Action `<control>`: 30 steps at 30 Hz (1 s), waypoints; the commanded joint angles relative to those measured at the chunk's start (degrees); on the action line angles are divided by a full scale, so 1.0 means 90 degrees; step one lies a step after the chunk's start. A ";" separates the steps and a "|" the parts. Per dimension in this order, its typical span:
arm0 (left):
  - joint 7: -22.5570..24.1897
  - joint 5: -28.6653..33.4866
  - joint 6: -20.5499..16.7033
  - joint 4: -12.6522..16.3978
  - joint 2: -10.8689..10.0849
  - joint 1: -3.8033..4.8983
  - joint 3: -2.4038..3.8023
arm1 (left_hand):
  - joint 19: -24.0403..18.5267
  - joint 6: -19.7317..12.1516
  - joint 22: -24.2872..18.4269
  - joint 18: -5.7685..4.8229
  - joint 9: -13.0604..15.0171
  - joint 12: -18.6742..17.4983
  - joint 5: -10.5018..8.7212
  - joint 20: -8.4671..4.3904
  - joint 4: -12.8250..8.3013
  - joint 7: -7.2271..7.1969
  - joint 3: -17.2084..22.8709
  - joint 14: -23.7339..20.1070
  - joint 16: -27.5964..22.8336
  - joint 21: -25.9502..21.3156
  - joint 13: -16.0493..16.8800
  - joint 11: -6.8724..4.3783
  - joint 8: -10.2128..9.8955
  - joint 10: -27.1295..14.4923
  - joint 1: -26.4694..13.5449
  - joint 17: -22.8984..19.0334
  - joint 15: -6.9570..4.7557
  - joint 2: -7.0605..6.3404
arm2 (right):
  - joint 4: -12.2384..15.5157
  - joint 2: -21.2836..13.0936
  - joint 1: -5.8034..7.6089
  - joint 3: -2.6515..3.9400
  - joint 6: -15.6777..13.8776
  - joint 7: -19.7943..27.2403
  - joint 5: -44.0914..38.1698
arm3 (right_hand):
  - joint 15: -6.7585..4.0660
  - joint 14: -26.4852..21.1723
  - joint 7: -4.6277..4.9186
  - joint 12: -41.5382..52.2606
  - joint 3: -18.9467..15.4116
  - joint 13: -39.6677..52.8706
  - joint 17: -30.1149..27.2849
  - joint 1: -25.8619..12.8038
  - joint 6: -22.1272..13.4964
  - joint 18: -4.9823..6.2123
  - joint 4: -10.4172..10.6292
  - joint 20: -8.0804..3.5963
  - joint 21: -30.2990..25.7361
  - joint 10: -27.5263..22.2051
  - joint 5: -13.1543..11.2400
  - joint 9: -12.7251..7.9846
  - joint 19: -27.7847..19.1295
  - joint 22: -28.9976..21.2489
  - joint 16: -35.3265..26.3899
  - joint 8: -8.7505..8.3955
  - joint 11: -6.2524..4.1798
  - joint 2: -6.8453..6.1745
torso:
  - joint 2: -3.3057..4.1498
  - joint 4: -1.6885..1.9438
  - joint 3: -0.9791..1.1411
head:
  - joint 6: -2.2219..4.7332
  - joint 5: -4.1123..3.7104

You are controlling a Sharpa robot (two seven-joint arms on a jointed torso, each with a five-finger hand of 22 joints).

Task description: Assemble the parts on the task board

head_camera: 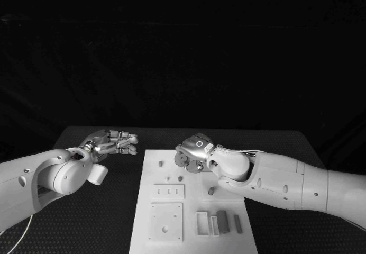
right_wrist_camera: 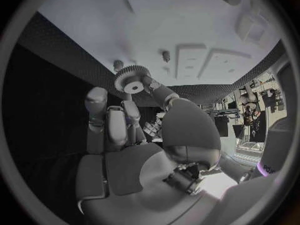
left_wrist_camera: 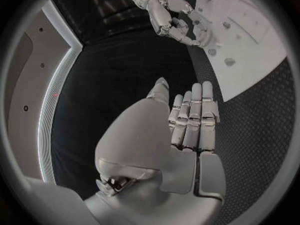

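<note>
The white task board (head_camera: 194, 241) lies in the middle of the black table. My right hand (head_camera: 195, 153) hovers over the board's far end and pinches a small toothed gear (right_wrist_camera: 132, 80) between thumb and a finger. Just beyond the gear, two short pegs (right_wrist_camera: 165, 55) stand in the board (right_wrist_camera: 87, 15). My left hand (head_camera: 114, 143) hangs over the table left of the board, its fingers (left_wrist_camera: 195, 116) stretched out side by side and holding nothing. The left wrist view also shows my right hand (left_wrist_camera: 176, 21) at the board's edge (left_wrist_camera: 250, 50).
On the board sit small pegs (head_camera: 161, 164), a round stud (head_camera: 211, 190), two square plates (head_camera: 166, 221), a white frame (head_camera: 202, 223) and two dark bars (head_camera: 222, 221) at its near end. Black mat (head_camera: 99, 211) flanks the board.
</note>
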 commanded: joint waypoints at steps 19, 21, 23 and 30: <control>0.0051 -0.0016 0.0046 -0.0028 0.0070 0.0007 0.0006 | 0.0035 -0.0041 0.0011 0.0128 -0.0008 -0.0033 -0.0027 0.0009 0.0005 0.0157 0.0002 0.0051 -0.0030 -0.0038 -0.0012 0.0038 -0.0043 0.0004 -0.0043 0.0017 0.0000 0.0009 | -0.0598 0.0497 -0.0026 -0.0118 -0.0038 -0.0008 -0.0249 | -0.0031 0.0007 0.0133 -0.0030 0.0045 -0.0022 0.0027 0.0047 0.0361 0.0702 0.0009 -0.0008 -0.0023 0.0006 0.0022 0.0086 0.0064 0.0078 -0.0031 -0.0034 0.0002 -0.0035 | 0.0004 -0.0004 0.0000 | -0.0029 0.0067; 0.0046 -0.0016 0.0048 -0.0033 0.0080 0.0007 0.0006 | 0.0035 -0.0041 0.0011 0.0128 -0.0008 -0.0033 -0.0027 0.0009 0.0005 0.0157 0.0002 0.0051 -0.0031 -0.0038 -0.0012 0.0038 -0.0043 0.0004 -0.0043 0.0018 0.0000 0.0009 | -0.0656 0.0525 -0.0029 -0.0127 -0.0036 -0.0002 -0.0247 | -0.0030 0.0006 0.0134 -0.0030 0.0045 -0.0021 0.0025 0.0048 0.0360 0.0702 0.0009 -0.0008 -0.0023 0.0008 0.0022 0.0086 0.0065 0.0078 -0.0031 -0.0035 0.0002 -0.0035 | 0.0005 -0.0004 0.0003 | -0.0029 0.0059; 0.0045 -0.0016 0.0054 -0.0033 0.0081 0.0007 0.0006 | 0.0036 -0.0041 0.0012 0.0128 -0.0009 -0.0034 -0.0027 0.0009 0.0005 0.0157 0.0001 0.0051 -0.0032 -0.0038 -0.0013 0.0038 -0.0043 0.0003 -0.0043 0.0019 0.0000 0.0009 | -0.0698 0.0546 -0.0033 -0.0135 -0.0044 0.0005 -0.0246 | -0.0030 0.0010 0.0134 -0.0030 0.0046 -0.0022 0.0034 0.0049 0.0359 0.0702 0.0009 -0.0008 -0.0024 0.0008 0.0022 0.0086 0.0066 0.0077 -0.0030 -0.0037 0.0003 -0.0036 | 0.0005 0.0000 0.0005 | -0.0028 0.0057; 0.0047 -0.0016 0.0055 -0.0039 0.0085 0.0007 0.0006 | 0.0035 -0.0042 0.0012 0.0127 -0.0009 -0.0034 -0.0027 0.0009 0.0006 0.0158 0.0000 0.0052 -0.0035 -0.0040 -0.0014 0.0039 -0.0044 0.0002 -0.0045 0.0022 0.0000 0.0009 | -0.0770 0.0609 -0.0061 -0.0150 -0.0036 0.0078 -0.0186 | -0.0029 0.0011 0.0135 -0.0031 0.0049 -0.0023 0.0035 0.0053 0.0358 0.0702 0.0009 -0.0009 -0.0027 0.0009 0.0022 0.0086 0.0069 0.0076 -0.0030 -0.0040 0.0004 -0.0034 | 0.0007 -0.0008 0.0012 | -0.0035 0.0084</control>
